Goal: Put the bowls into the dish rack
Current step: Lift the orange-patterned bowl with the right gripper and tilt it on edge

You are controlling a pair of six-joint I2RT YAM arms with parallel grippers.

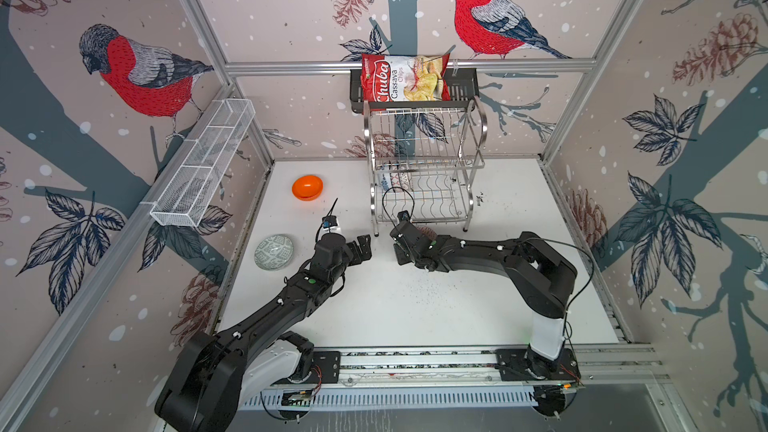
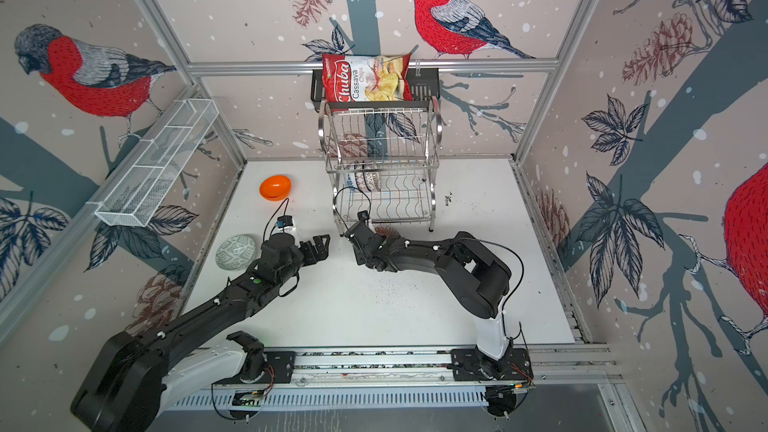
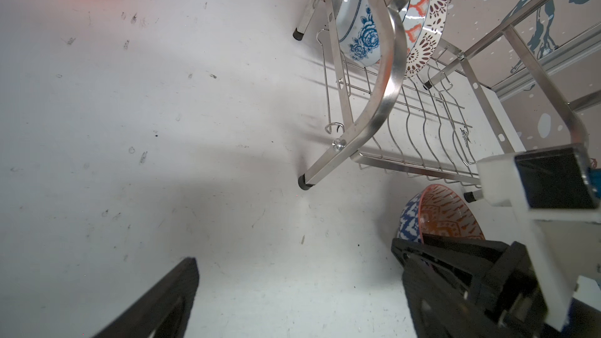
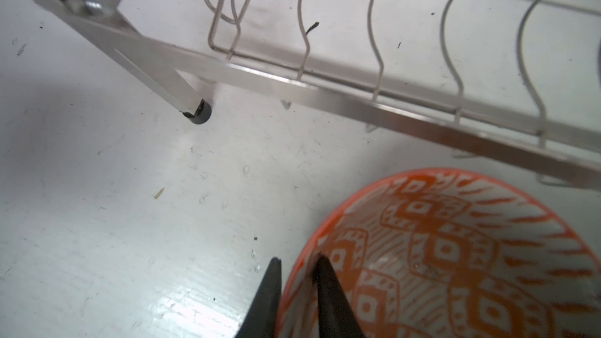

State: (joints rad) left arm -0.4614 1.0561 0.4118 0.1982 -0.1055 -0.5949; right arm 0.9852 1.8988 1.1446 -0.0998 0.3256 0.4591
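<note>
The steel dish rack [image 1: 424, 168] [image 2: 380, 168] stands at the back of the white table. A blue-floral bowl [image 3: 357, 30] and a dotted bowl [image 3: 426, 37] stand on edge in its lower tier. In front of the rack sits a red-white patterned bowl [image 4: 455, 255] [image 3: 445, 216]. My right gripper [image 4: 299, 260] [image 1: 401, 245] is closing on its rim, one finger inside and one outside. The orange bowl [image 1: 307, 187] [image 2: 275, 187] and grey-green bowl [image 1: 273, 251] [image 2: 235, 252] rest on the table's left side. My left gripper [image 3: 296, 274] [image 1: 361, 249] hangs open and empty, left of the rack.
A long white mesh basket [image 1: 203, 164] hangs on the left wall. A black shelf with a chips bag [image 1: 405, 78] is mounted above the rack. The rack's front foot [image 4: 200, 115] stands close to the patterned bowl. Dark crumbs dot the table.
</note>
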